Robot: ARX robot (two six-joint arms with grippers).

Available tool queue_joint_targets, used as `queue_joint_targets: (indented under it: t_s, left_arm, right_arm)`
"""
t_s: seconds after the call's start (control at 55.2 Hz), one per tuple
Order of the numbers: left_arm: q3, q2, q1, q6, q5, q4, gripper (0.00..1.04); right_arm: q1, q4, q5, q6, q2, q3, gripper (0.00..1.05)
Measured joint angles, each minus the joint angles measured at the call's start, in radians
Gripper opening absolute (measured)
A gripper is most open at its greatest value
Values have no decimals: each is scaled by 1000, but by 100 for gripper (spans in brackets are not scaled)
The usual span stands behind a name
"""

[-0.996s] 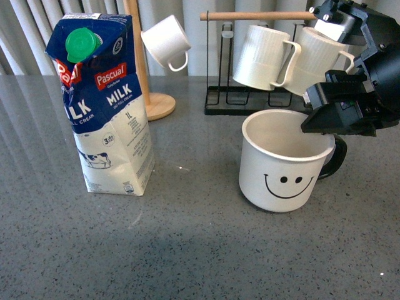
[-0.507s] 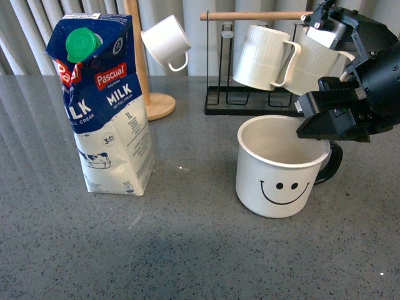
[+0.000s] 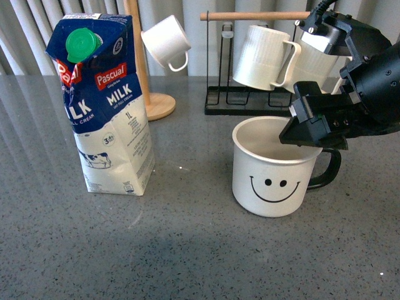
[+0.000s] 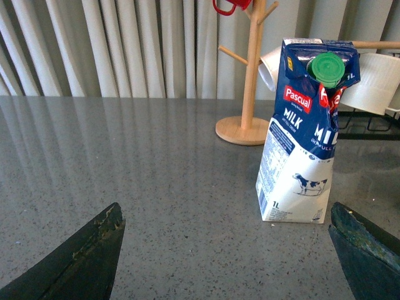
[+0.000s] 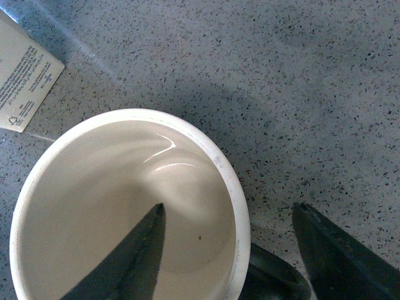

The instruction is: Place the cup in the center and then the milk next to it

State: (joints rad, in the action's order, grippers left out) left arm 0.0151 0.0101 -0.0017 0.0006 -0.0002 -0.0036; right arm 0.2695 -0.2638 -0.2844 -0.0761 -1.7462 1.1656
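My right tool point(image 3: 310, 137) is matte black and blocky, built from angular housings, with a white panel point(image 3: 325, 39) near the wrist and a black cable point(image 3: 319, 7) curling out above it. Seen from its own camera, its fingers point(image 5: 134, 259) are dark tapered wedges. On the left tool point(image 4: 222, 272) the fingers point(image 4: 78, 259) are just as dark, with scuffed, flecked edges

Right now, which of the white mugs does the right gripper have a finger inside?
The smiley-face mug with the black handle: the right gripper straddles its rim. The plain white mugs hang behind it.
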Motion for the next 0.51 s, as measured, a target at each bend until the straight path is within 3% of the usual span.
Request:
queue_joint_targets:
  t_s: [0.163, 0.181, 0.326, 0.507]
  left_arm:
    - [0, 0, 0, 0, 0, 0, 98]
    - [0, 0, 0, 0, 0, 0, 98]
    - [0, 0, 0, 0, 0, 0, 98]
    - [0, 0, 0, 0, 0, 0, 98]
  right_arm:
    - [-1, 10, 2, 8, 11, 0, 87]
    - [-11, 26, -13, 27, 52, -1, 100]
    - [-75, 195, -18, 89, 240, -86, 98]
    - [-214, 452, -8, 220, 634, -432, 98]
